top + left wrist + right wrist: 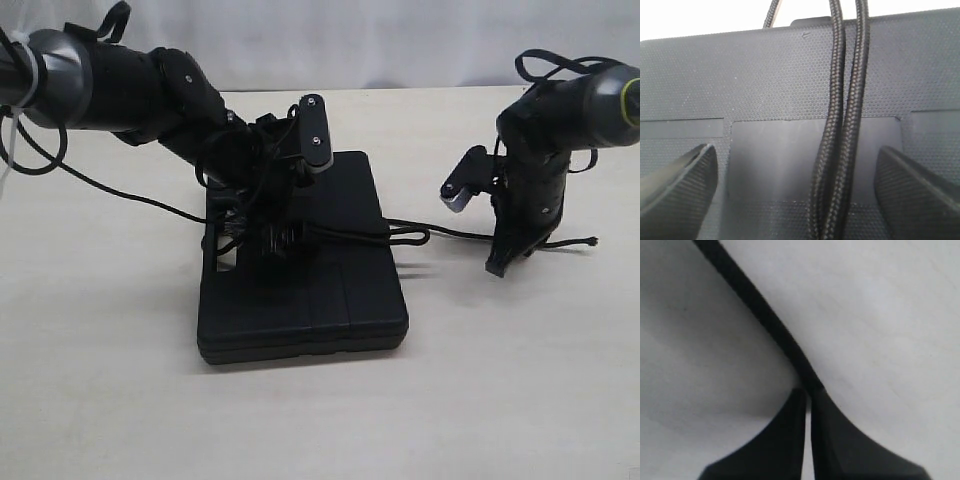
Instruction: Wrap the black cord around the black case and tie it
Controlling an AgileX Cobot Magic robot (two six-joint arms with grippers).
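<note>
Table (320,425) – bare at the front – carries the case (300,300), lying flat at centre. Left gripper (796,192) sits low over the case lid, jaws wide, straddling 2 cord (840,125) strands without gripping them. Right gripper (807,402), at the table right of the case, is clamped on 1 strand. Progress – early, by judgement: cord crosses the lid, and no knot shows. Whether it passes beneath is hidden; the left arm covers part of the lid.

The matte black case (330,290) is lying flat on the bench (120,400), textured top facing up. The braided black cord (410,233) is running doubled across that top, trailing off its right edge onto the bench.
</note>
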